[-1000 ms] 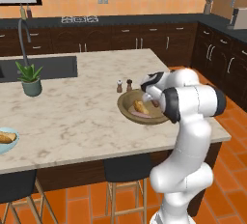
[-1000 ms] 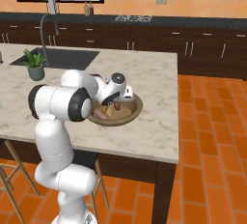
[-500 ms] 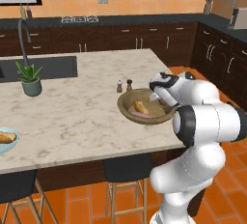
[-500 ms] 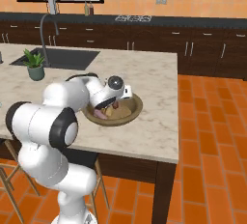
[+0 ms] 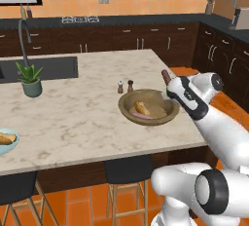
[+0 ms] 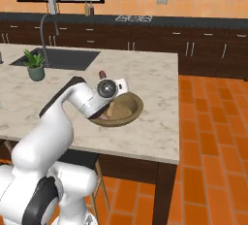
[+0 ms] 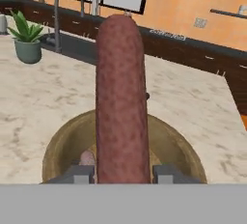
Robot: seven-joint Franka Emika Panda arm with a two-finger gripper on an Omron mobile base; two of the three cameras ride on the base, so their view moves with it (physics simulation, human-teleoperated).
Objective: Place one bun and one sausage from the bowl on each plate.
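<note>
My gripper [image 5: 170, 84] is shut on a pinkish-brown sausage [image 5: 166, 76] and holds it upright over the right rim of the brown wooden bowl [image 5: 124, 105]. In the hand view the sausage [image 7: 120, 97] rises between the fingertips [image 7: 79, 174] above the bowl [image 7: 53, 150]. A golden bun [image 5: 142, 107] and another sausage [image 5: 144, 116] lie in the bowl. The pale light-blue plate [image 5: 12, 145] at the counter's left edge carries a bun [image 5: 4, 138]. From the right base, the gripper [image 6: 103, 80] hangs over the bowl [image 6: 136, 110]. The dark-rimmed plate is out of view.
Salt and pepper shakers [image 5: 125, 86] stand just behind the bowl. A potted plant [image 5: 30, 79] sits by the sink [image 5: 44, 68] and faucet [image 5: 22, 32]. Two stools [image 5: 124, 171] stand under the island's near edge, and orange floor lies to the right.
The hand has risen out of the bowl and shifted right with the sausage in its grip. The arm's elbow has dropped lower.
</note>
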